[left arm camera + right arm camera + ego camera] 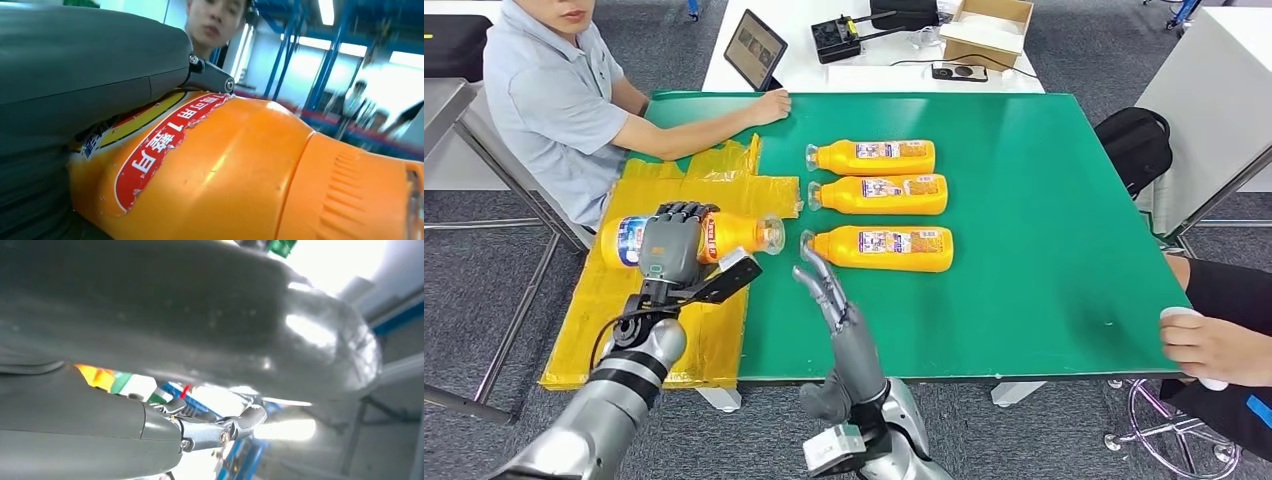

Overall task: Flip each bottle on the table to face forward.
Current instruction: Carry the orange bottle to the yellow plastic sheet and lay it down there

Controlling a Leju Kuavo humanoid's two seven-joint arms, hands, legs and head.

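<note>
Head view: your left robot hand [671,243] grasps an orange bottle [744,232] above the yellow sheet [714,185]; three bottles [879,194] lie on the green tabletop [1044,230]; right robot hand [824,285] released, fingers straight | Left wrist: bottle [235,175] gripped | Right wrist: fingers [245,421] hold nothing.

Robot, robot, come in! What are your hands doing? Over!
Left hand holds orange bottle over yellow sheet. Right hand open, empty. Three bottles lined up on green table.
</note>
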